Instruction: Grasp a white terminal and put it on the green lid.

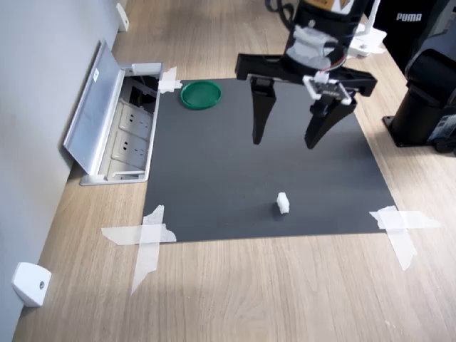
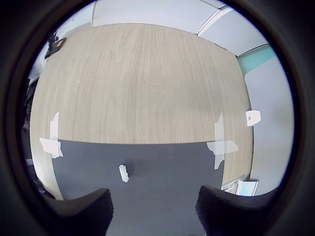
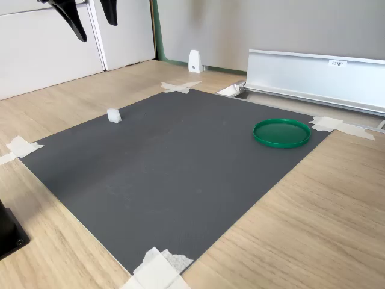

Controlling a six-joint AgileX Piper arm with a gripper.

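Observation:
A tiny white terminal (image 1: 283, 203) (image 2: 123, 173) (image 3: 113, 115) lies on the dark grey mat (image 1: 263, 171), near the mat's front edge in the first exterior view. The green lid (image 1: 200, 94) (image 3: 281, 132), a flat round disc, rests at the mat's far left corner in the first exterior view. My gripper (image 1: 288, 141) (image 3: 94, 20) hangs open high above the mat, between the lid and the terminal, holding nothing. In the wrist view the two dark fingers (image 2: 83, 211) frame the mat with the terminal just ahead of them. The lid is out of the wrist view.
An open floor socket box with a raised metal cover (image 1: 100, 114) (image 3: 313, 72) sits beside the lid. White tape strips (image 1: 146, 235) (image 1: 399, 224) hold the mat's corners. A rounded white wedge (image 1: 30, 283) (image 3: 195, 61) stands by the wall. Black equipment (image 1: 427, 92) stands at the first exterior view's right.

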